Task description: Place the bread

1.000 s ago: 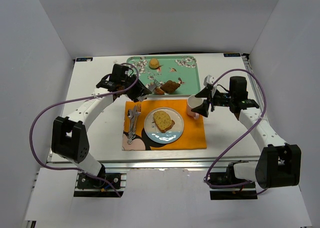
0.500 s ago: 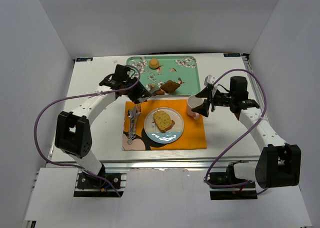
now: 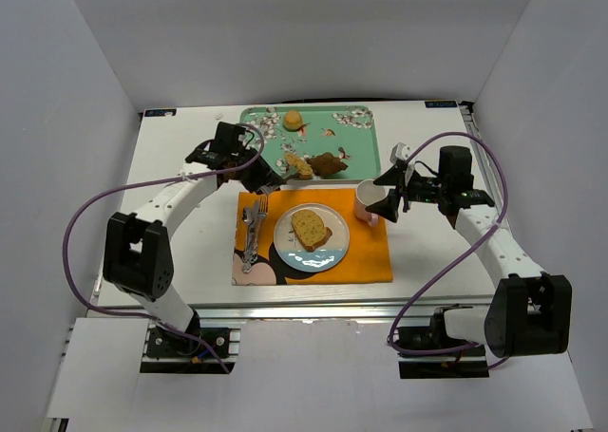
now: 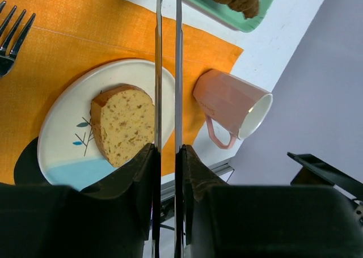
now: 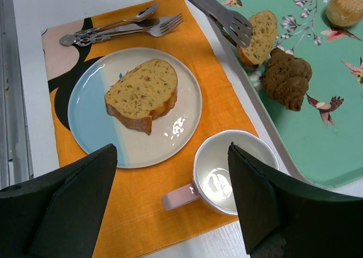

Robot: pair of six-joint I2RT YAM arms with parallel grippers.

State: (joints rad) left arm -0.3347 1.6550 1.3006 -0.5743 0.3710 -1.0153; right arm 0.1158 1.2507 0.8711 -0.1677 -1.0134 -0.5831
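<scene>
- The job is to put the bread on the plate (image 5: 91, 116). The big slice (image 5: 142, 91) already lies there, near the middle.
- The small slice (image 5: 260, 34) is over the green tray (image 5: 317, 150), at the tray's near edge. Seen from above, that is at 12 o'clock from the plate.
- The step now looks like the pick-up of this small slice.
- The left claw (image 4: 168, 153) is squeezed shut on a pair of metal tongs (image 5: 218, 11). The two long arms of the tongs run out between its fingers, almost side by side.
- The forked end of the tongs is pressed on the small slice, which stands tilted (I cannot tell if it is off the tray yet).
- Next, I think the slice must go up over the tray's rim. Then it goes toward 6 o'clock and down onto the bare part of the plate beside the big slice. The squeeze should be gentle, or the soft bread may crumble or slip out.
- The right claw (image 5: 172, 150) is wide open and holds nothing. It hangs by the pink mug (image 5: 229, 176), at 3 o'clock from the plate.
</scene>
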